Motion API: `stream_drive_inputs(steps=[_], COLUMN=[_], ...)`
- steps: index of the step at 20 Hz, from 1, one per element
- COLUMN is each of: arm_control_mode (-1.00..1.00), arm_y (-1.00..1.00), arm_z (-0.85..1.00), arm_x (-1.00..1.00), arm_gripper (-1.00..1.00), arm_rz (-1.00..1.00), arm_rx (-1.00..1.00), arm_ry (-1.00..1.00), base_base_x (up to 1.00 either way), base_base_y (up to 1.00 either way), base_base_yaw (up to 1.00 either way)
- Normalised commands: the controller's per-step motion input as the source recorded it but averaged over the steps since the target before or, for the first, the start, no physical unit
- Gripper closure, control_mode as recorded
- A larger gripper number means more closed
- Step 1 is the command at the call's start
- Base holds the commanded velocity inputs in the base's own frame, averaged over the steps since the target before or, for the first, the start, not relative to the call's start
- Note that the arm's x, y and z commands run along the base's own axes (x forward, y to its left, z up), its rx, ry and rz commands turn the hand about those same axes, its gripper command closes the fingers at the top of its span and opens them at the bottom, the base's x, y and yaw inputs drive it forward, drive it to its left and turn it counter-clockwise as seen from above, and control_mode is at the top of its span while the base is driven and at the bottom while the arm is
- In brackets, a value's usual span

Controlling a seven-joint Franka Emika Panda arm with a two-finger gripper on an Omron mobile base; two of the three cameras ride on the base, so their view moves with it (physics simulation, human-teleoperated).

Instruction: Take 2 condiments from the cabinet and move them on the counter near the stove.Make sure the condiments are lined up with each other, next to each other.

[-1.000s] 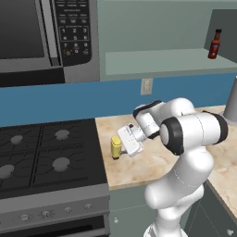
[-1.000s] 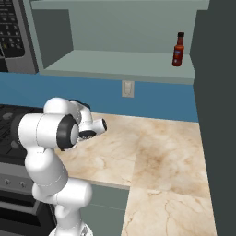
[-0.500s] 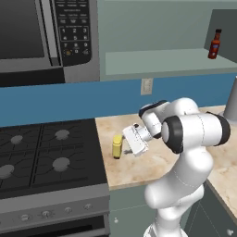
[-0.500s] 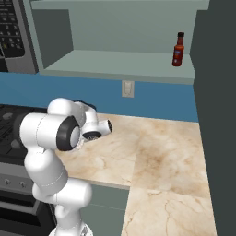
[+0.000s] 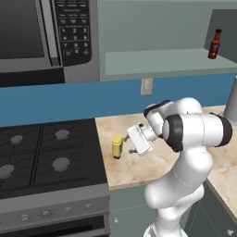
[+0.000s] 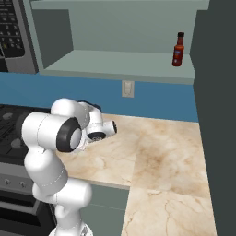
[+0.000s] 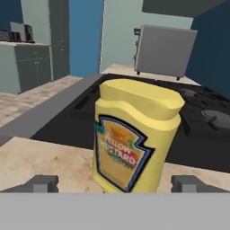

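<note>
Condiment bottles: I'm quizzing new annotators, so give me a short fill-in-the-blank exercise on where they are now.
1. The mustard bottle stands on the ____, beside the stove.
2. The hot-sauce bottle stands on the cabinet ____.
3. The gripper beside the mustard bottle has its jaws ____.

Missing words: counter; shelf; open

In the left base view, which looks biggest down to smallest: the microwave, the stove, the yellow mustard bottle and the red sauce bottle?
1. Stove and microwave: both cut off by the frame, but the stove looks bigger.
2. Yellow mustard bottle and red sauce bottle: the sauce bottle stands farther back, so unsure which is bigger.
</note>
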Motion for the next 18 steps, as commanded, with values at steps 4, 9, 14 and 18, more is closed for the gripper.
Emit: stream_drive_inputs(steps=[4,9,14,18], arm_control_mode=[-1.00,-1.00,-1.00,-1.00], arm_y=[-0.26,-0.26,-0.02,0.00], arm_z=[0.00,0.27,0.67,0.77], arm_x=[0.00,-0.16,-0.41,-0.38], arm_gripper=[-1.00,-1.00,-1.00,-1.00], arm_rz=[0.00,-0.02,-0.22,-0.45], arm_rx=[0.00,0.00,0.00,0.00], arm_ry=[-0.08,-0.08,-0.12,-0.12], base_base_x=[0.00,0.00,0.00,0.00], base_base_y=[0.00,0.00,0.00,0.00], base_base_yaw=[0.00,0.00,0.00,0.00])
